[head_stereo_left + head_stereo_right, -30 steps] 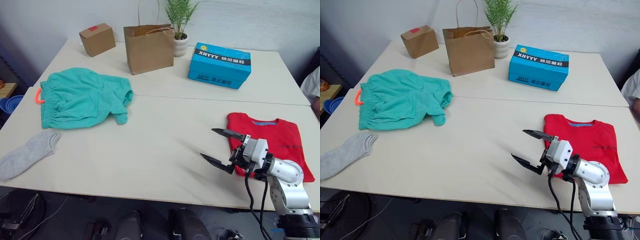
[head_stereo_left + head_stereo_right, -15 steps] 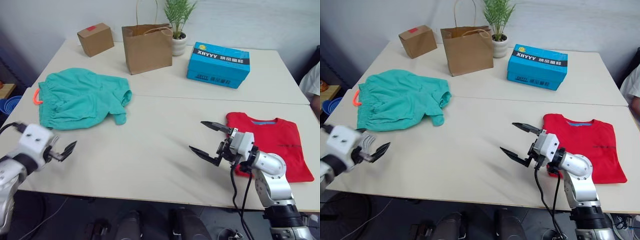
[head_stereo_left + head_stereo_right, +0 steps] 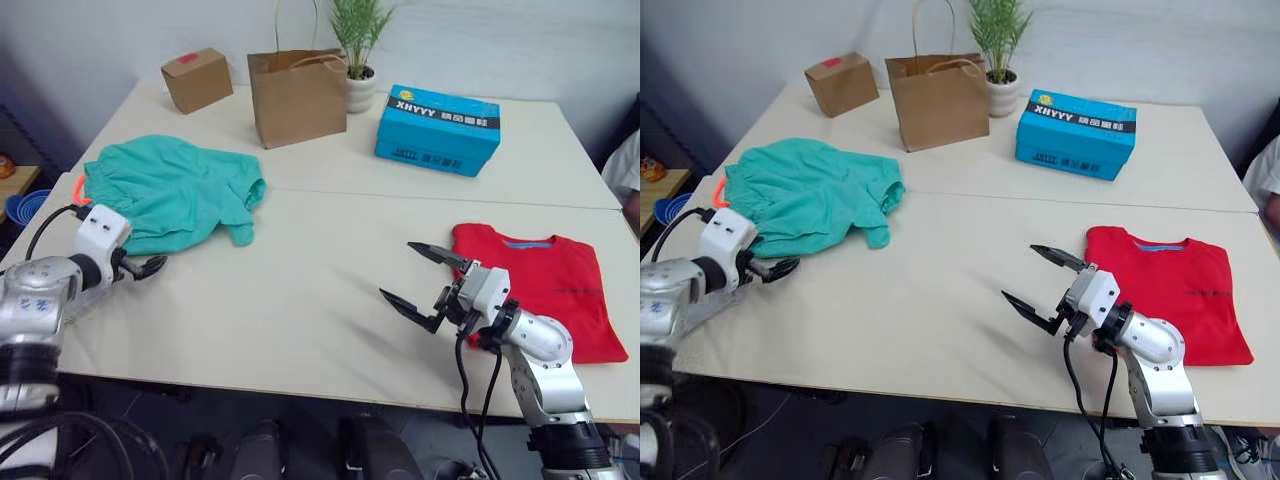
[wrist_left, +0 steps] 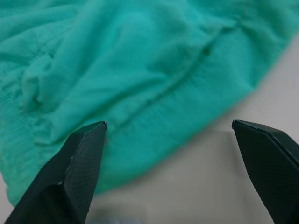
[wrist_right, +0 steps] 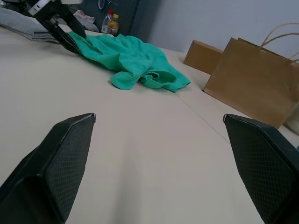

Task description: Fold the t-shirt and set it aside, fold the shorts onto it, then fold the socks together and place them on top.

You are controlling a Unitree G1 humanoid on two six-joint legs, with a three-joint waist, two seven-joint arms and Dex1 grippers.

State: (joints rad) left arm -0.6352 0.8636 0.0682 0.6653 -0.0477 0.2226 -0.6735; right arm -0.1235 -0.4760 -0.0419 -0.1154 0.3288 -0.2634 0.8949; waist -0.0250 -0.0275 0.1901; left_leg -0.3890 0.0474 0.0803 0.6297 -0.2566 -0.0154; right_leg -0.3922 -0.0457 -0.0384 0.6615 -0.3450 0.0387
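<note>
The red t-shirt (image 3: 540, 285) lies folded flat at the table's right side. The teal shorts (image 3: 170, 195) are spread out at the left, their orange drawstring (image 3: 78, 190) at the waistband. My left gripper (image 3: 150, 267) is open at the shorts' near edge, the teal cloth (image 4: 140, 79) just beyond its fingers. My right gripper (image 3: 398, 270) is open and empty above bare tabletop, just left of the t-shirt. A grey sock (image 5: 21, 25) lies behind the left gripper in the right wrist view; my left arm covers most of it in the head views.
A brown paper bag (image 3: 297, 95), a cardboard box (image 3: 196, 78), a potted plant (image 3: 360, 85) and a blue carton (image 3: 438, 128) stand along the back of the table (image 3: 300, 300). A person's sleeve (image 3: 625, 165) shows at the right edge.
My left arm has moved in from the lower left and reached the shorts' near edge. My right gripper has shifted left, away from the t-shirt, and is still open.
</note>
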